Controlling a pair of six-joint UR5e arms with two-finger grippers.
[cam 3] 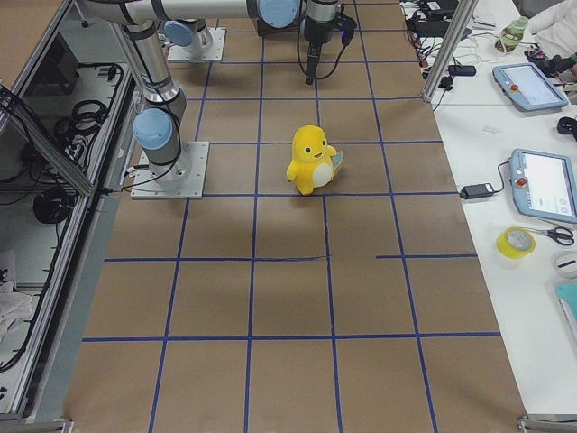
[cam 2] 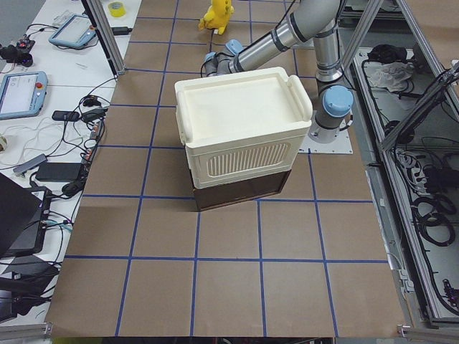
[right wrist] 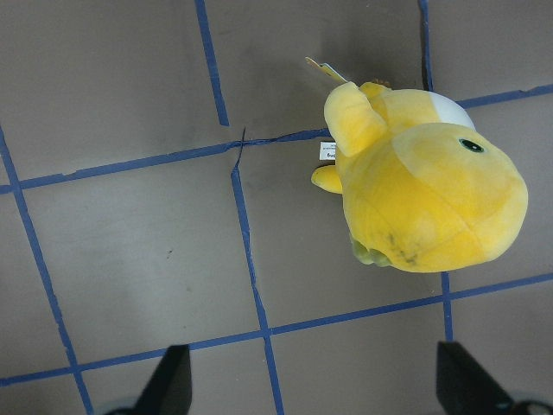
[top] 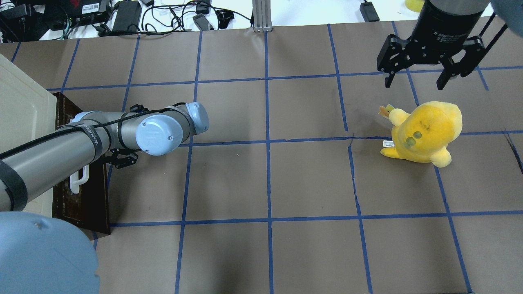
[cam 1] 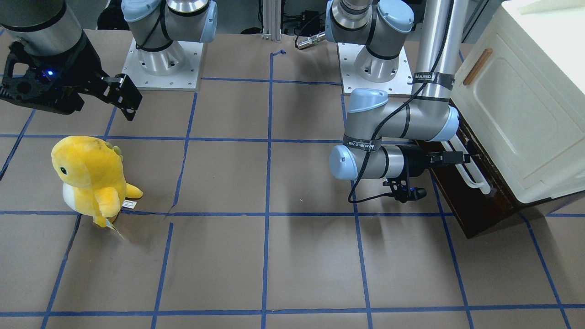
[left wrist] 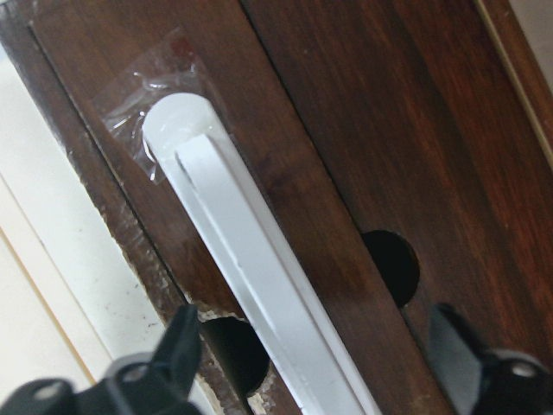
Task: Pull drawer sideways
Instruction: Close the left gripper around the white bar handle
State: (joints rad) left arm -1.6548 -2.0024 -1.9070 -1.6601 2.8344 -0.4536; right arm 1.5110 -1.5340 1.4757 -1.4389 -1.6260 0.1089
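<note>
L gripper spread wide astride drawer handle, not clamped; R gripper wide too

A robotics lab: teach pendants, aluminium framing and a tape-gridded table.

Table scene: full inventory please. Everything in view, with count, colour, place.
dark brown wooden drawer: 1, dark brown, under the cabinet at the table's end on the robot's left
white bar handle: 1, white, on the drawer front
cream-white cabinet: 1, cream-white, on top of the drawer
yellow plush dinosaur toy: 1, yellow with white belly, upright on the robot's right side
brown paper table cover: 1, brown with blue tape grid
left gripper: 1, black, jaws open astride the handle
right gripper: 1, black, jaws open, above the table near the plush
</note>
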